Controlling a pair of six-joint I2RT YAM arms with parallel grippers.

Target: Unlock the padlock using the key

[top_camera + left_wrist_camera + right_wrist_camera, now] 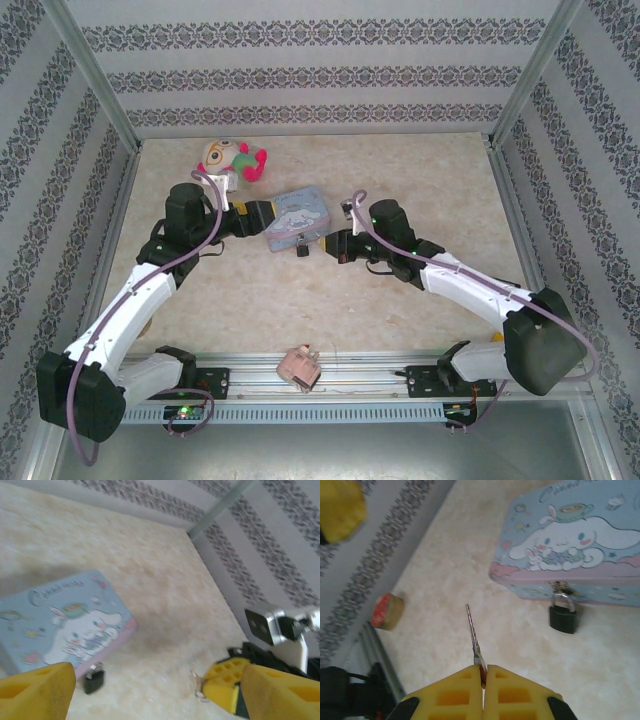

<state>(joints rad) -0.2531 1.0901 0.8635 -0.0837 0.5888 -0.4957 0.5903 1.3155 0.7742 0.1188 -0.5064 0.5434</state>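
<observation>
The padlock (563,617), small and black with a thin silver shackle, hangs from the clasp on the front wall of the pale blue cartoon tin (575,545) and rests on the floor. My right gripper (483,672) is shut on the key (474,632), whose thin blade sticks out forward, just to the right of the padlock. From above, the right gripper (330,243) sits just right of the padlock (303,247). My left gripper (155,700) is open, its yellow fingers (35,692) wide apart, beside the tin (65,625), with the padlock (94,678) near its left finger.
A plush toy (232,160) lies at the back left. A pink blocky object (300,368) sits by the front rail. A small round wooden piece with a red top (387,611) lies near the left arm. Patterned walls enclose three sides.
</observation>
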